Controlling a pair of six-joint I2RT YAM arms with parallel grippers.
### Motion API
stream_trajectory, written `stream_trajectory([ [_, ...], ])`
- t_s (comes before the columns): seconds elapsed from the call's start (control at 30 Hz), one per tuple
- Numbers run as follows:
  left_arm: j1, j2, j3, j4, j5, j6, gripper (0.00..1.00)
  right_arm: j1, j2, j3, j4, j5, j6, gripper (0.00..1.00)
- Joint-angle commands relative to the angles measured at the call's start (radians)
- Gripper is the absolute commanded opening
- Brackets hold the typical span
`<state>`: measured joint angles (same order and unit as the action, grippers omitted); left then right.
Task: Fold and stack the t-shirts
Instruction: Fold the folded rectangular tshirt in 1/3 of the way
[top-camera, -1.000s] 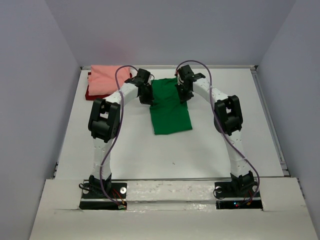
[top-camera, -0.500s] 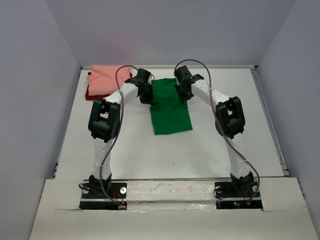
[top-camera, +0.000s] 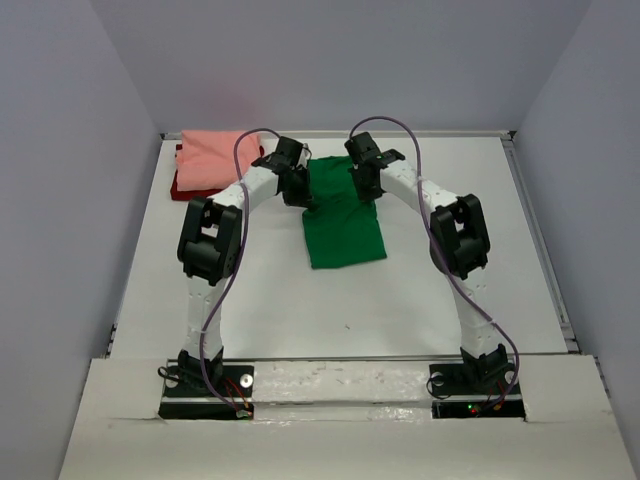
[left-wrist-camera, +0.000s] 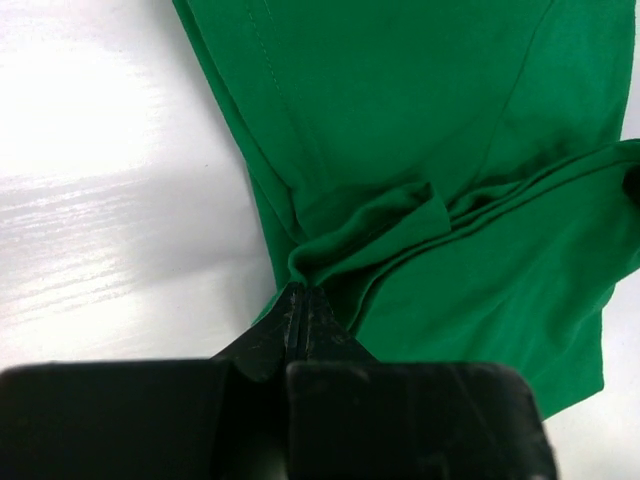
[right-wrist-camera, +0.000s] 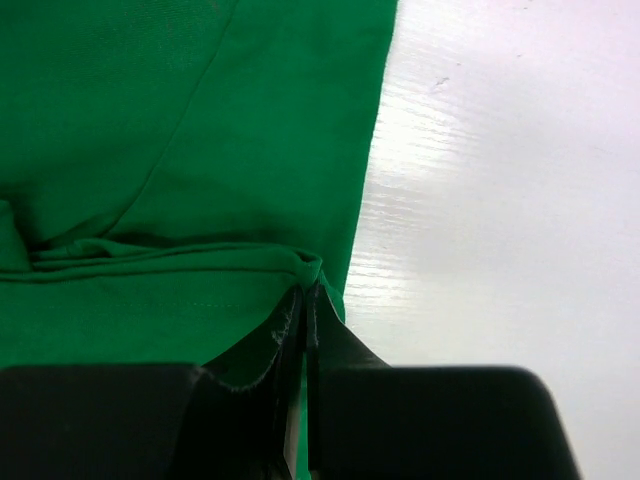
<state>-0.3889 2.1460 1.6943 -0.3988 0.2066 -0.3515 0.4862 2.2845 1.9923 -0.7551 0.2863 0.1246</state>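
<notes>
From above, I see the green t-shirt (top-camera: 342, 225) lying on the tabletop (top-camera: 300, 300), toward the far side. The left end effector (top-camera: 300, 192) is at its far left edge and the right end effector (top-camera: 364, 188) at its far right edge. The pink t-shirt (top-camera: 213, 160) sits folded on the dark red t-shirt (top-camera: 181, 190) in the far left corner.

On my left wrist view, the left end effector (left-wrist-camera: 303, 300) is pinched narrow on a bunched fold of the green t-shirt (left-wrist-camera: 450, 130).

On the right wrist view, the right end effector (right-wrist-camera: 305, 295) is clamped narrow on the green t-shirt (right-wrist-camera: 200, 150) at its edge.
</notes>
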Motion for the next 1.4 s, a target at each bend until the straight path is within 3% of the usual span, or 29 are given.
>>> stream_trajectory([
  [0.0,-0.007,-0.074,-0.021,0.041,0.004,0.023,0.0,0.008,-0.04,0.005,0.028,0.088,0.012,0.0],
  [0.7,-0.045,-0.169,-0.055,0.084,-0.061,0.023,0.0,0.008,-0.151,-0.066,0.076,0.116,-0.013,0.0],
  [1.13,-0.047,0.021,0.156,-0.028,-0.102,0.037,0.0,0.008,0.016,0.08,0.059,0.125,-0.06,0.0],
  [1.27,-0.045,0.048,0.168,-0.028,-0.104,0.034,0.24,0.008,0.053,0.105,0.05,0.108,-0.068,0.0],
  [1.33,-0.047,0.049,0.157,-0.026,-0.108,0.032,0.33,0.008,0.076,0.125,0.034,0.123,-0.057,0.07],
  [1.37,-0.045,0.048,0.154,-0.025,-0.107,0.032,0.41,0.008,0.079,0.122,0.033,0.117,-0.059,0.17],
])
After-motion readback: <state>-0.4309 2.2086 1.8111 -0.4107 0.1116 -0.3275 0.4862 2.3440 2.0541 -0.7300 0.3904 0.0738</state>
